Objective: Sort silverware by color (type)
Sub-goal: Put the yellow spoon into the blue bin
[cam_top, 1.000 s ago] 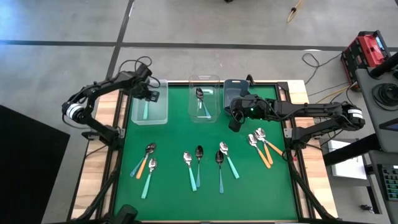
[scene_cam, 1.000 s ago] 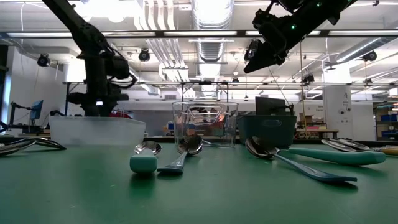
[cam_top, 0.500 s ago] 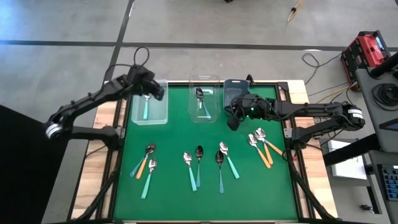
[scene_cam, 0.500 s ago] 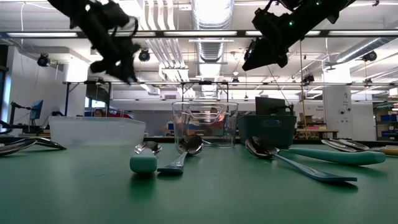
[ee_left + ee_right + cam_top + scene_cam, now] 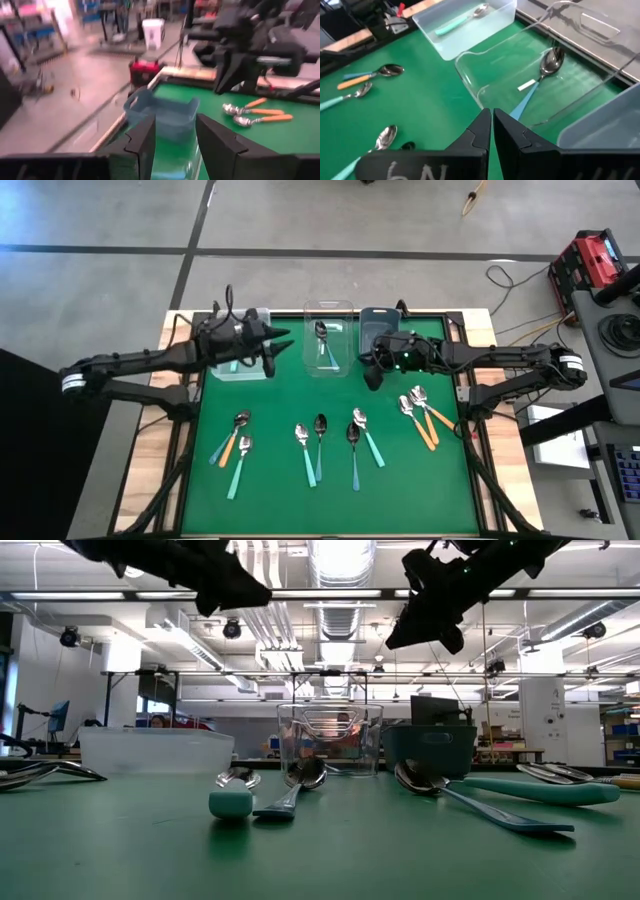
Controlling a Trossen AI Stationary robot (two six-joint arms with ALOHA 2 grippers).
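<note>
1. The left gripper (image 5: pixel 283 342) hangs empty above the green table mat (image 5: pixel 280 410), fingers parted, beside the frosted plastic bin (image 5: pixel 240 362) holding one mint-handled spoon (image 5: pixel 234 356);
2. The right gripper (image 5: pixel 372 376) hovers clenched, empty, near the clear bin (image 5: pixel 330 345) with a blue-handled spoon (image 5: pixel 323 342) and the grey bin (image 5: pixel 378 322);
3. Ten spoons lie loose on the mat, among them two orange-handled spoons (image 5: pixel 425 417) near the right gripper.

Left tool (image 5: pixel 281 341) gapes empty; right tool (image 5: pixel 372 379) is closed, empty.
</note>
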